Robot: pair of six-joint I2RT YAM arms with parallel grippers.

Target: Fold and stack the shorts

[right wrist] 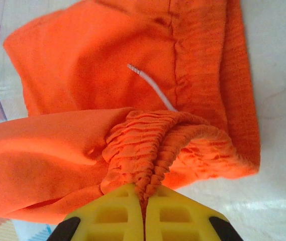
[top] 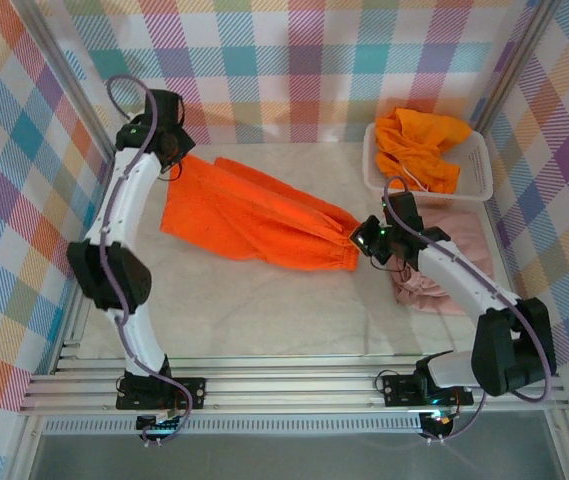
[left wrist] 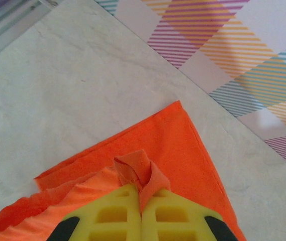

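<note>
shorts (top: 249, 215) pinched at corner by left gripper (left wrist: 141, 195), waistband by right gripper (right wrist: 144, 192).

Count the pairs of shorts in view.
3: an orange pair spread on the table, an orange heap in the basket, perhaps hiding more, and a pink pair near the basket.

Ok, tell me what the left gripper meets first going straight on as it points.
The left gripper, shut on a fold of the orange shorts, would first meet more of that cloth, then probably bare table and the plaid wall; depth is unclear.
</note>
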